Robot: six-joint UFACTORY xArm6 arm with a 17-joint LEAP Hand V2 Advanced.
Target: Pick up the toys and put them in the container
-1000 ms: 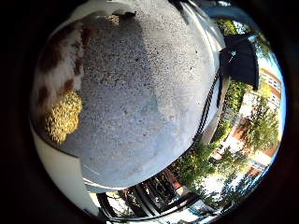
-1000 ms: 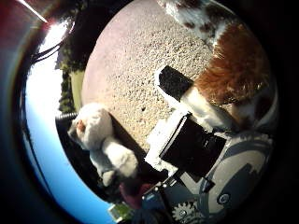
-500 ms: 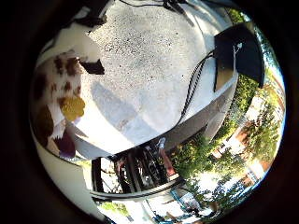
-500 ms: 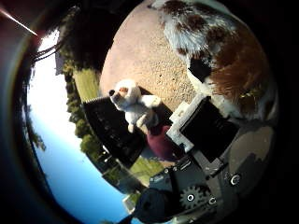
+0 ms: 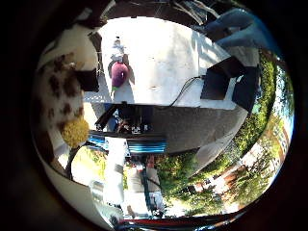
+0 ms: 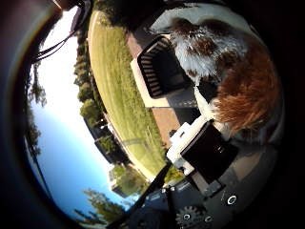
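Two palm views of one moment. A plush toy (image 6: 224,71), white with brown patches and a ginger part, fills the edge of both views and lies directly against the palm; the hand (image 6: 205,152) is closed about it, black and white finger parts pressing into the fur. The toy is held off the desk (image 5: 163,57), which appears well apart from the palm in the little finger side view.

Relative to the held toy: a dark slatted container (image 6: 162,71) stands just beside it in the thumb side view, open side toward the camera, on a pale base with grass beyond. Whether the toy is over the opening or only near its rim cannot be told.

On the desk, well apart from the held toy, lies a purple toy (image 5: 119,73) with a small pale toy (image 5: 117,45) just beside it. Both are too small to describe further.

Handling, as a judgement: the held toy looks light, soft and compressible, with long pile that gives good friction, so it is unlikely to slip or break. It deforms under the fingers, so a hold around the body is firmer than one on a limb. The purple toy seems rounder and is best enclosed around its middle.
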